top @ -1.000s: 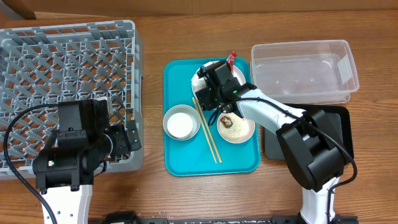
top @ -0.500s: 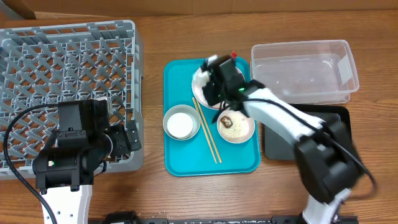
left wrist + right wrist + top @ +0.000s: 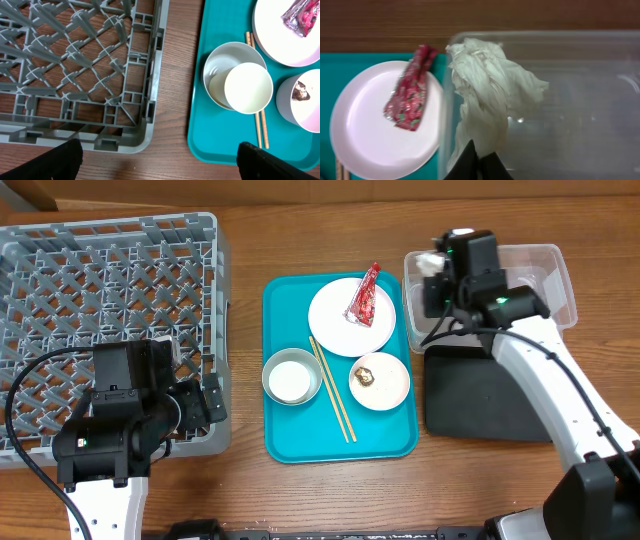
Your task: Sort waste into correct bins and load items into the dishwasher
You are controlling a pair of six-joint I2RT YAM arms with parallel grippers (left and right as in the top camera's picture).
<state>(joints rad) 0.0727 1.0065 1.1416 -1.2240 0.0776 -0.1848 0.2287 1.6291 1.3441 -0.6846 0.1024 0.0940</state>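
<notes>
My right gripper (image 3: pixel 479 150) is shut on the crumpled white tissue (image 3: pixel 490 95), which hangs over the left end of the clear tub (image 3: pixel 570 125). From overhead that gripper (image 3: pixel 437 268) sits above the tub's (image 3: pixel 560 280) left wall. The red wrapper (image 3: pixel 366 298) lies on the white plate (image 3: pixel 335 325). A small dish (image 3: pixel 390 392) holds rice and a brown lump (image 3: pixel 366 376). Chopsticks (image 3: pixel 332 392) lie between it and the bowl (image 3: pixel 215 60), where a white cup (image 3: pixel 248 88) stands. My left gripper (image 3: pixel 160 165) is open and empty beside the grey rack's (image 3: pixel 75 65) near corner.
The teal tray (image 3: pixel 290 435) carries the dishes in the middle of the wooden table. The flat black tray (image 3: pixel 490 395) lies just in front of the clear tub. The grey rack (image 3: pixel 110 280) fills the left side, with my left arm over its front right corner.
My right gripper shut on the tissue at the plate, lifted it and carried it right, to over the clear tub. The wrapper now lies uncovered on the plate. The left arm has not moved.
</notes>
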